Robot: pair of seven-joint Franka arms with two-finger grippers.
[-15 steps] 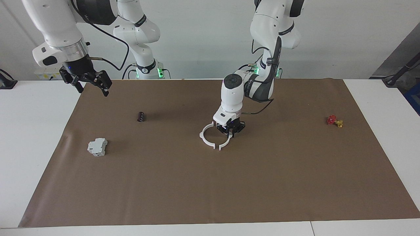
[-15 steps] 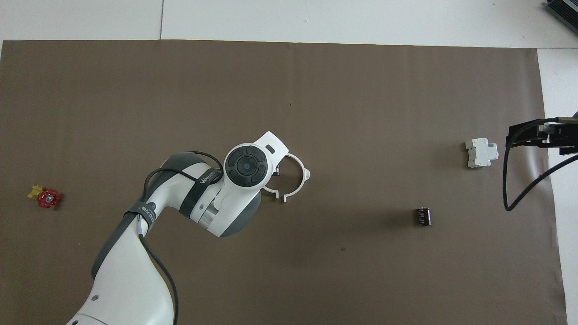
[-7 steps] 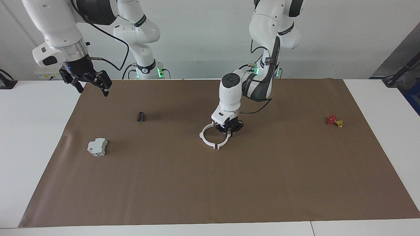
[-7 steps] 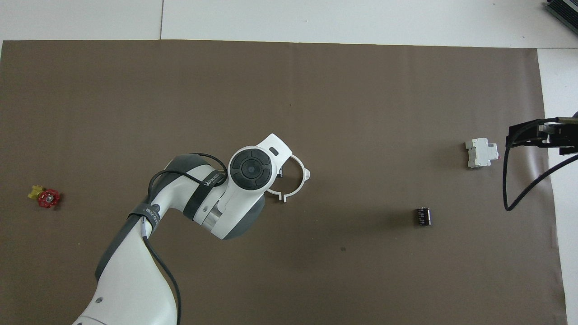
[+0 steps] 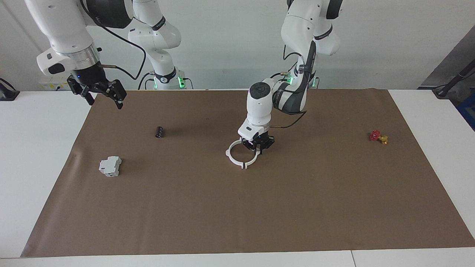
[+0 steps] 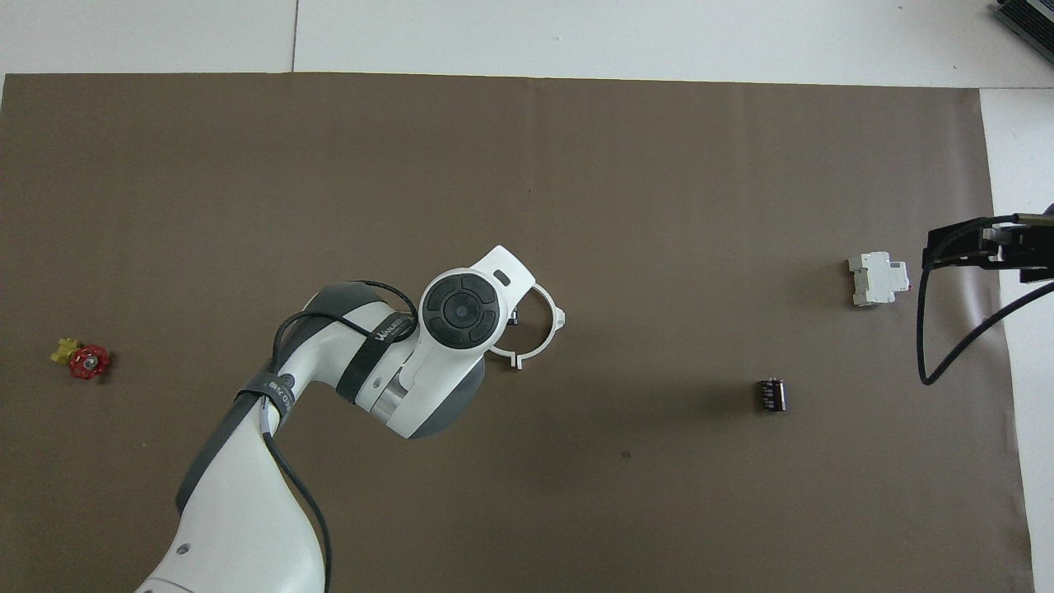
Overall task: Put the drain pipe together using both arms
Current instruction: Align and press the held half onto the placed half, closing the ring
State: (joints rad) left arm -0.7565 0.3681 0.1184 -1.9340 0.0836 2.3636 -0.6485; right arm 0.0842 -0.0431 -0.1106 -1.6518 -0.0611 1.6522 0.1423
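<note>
A: At the right arm's end of the table, how is the right gripper posed?

B: It is held raised over the brown mat's edge, fingers spread apart, waiting.

A: And at mid-table?

B: The left arm is bent steeply down; the left gripper is clamped on one half of the drain pipe, whose halves lie joined as a ring on the mat.

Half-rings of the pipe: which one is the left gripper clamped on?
The left gripper is shut on the half-ring toward the left arm's end; the other half-ring lies free beside it.
</note>
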